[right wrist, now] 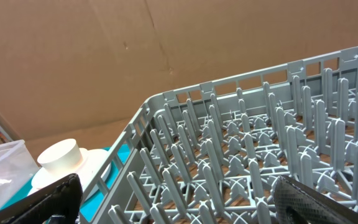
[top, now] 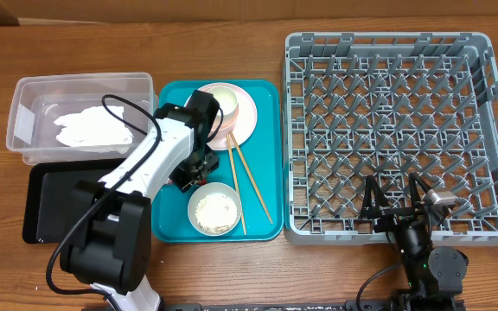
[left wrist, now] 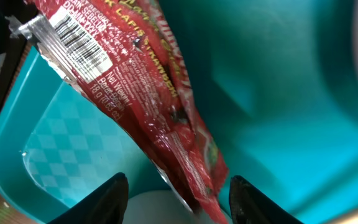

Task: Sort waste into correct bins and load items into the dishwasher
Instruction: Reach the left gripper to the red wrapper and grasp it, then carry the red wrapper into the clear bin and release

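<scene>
Left gripper (left wrist: pixel 178 198) wide, fingers either side of red wrapper (left wrist: pixel 148 106), at 9 o'clock on teal tray (left wrist: pixel 272 93). Right gripper (right wrist: pixel 176 190) wide, at 6 o'clock edge of grey rack (right wrist: pixel 241 143).

A brown wood-grain desk (top: pixel 232 22) lies under even light; behind it stands a plain brown cardboard-like wall (right wrist: pixel 104 50).

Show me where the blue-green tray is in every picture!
Overhead: teal tray in the middle, left of the grey dish rack.
Left wrist: teal tray fills the background behind the red wrapper.
Right wrist: teal tray shows as a sliver at lower left, beside the rack.
Shared landmark: the rack, in the overhead and right wrist views only.
</scene>
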### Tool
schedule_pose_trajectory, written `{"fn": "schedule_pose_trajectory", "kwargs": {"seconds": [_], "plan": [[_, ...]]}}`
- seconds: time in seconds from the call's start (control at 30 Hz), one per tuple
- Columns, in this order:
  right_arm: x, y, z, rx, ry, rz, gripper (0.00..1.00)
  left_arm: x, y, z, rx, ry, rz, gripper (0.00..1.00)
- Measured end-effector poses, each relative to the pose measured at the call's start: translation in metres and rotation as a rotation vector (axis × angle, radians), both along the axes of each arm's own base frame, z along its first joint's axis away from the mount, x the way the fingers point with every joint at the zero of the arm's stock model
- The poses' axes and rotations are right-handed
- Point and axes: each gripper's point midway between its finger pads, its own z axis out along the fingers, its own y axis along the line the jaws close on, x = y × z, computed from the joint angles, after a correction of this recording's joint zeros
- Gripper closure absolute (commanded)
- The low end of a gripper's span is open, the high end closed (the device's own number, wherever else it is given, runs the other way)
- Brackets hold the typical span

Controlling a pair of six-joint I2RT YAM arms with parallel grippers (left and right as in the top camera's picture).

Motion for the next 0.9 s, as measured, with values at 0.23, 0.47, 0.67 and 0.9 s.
{"fn": "schedule_pose_trajectory", "kwargs": {"seconds": [0.23, 0.47, 0.67, 0.9], "plan": [[0.0, 0.0, 0.0, 0.0, 0.0, 0.0, 0.0, 0.003, -0.001, -0.011, -0.009, -0.031, 0.026, 0.43], [0.0, 0.0, 0.0, 0.0, 0.0, 0.0, 0.0, -0.001, 0.0, -0.028, -0.013, -0.046, 0.04, 0.55], [0.0, 0.0, 0.0, 0.0, 0.0, 0.0, 0.0, 0.003, -0.001, -0.028, -0.019, -0.061, 0.038, 0.8], [0.0, 0.0, 0.0, 0.0, 0.0, 0.0, 0.0, 0.016, -0.006, 0.003, -0.025, -0.057, -0.019, 0.96]]}}
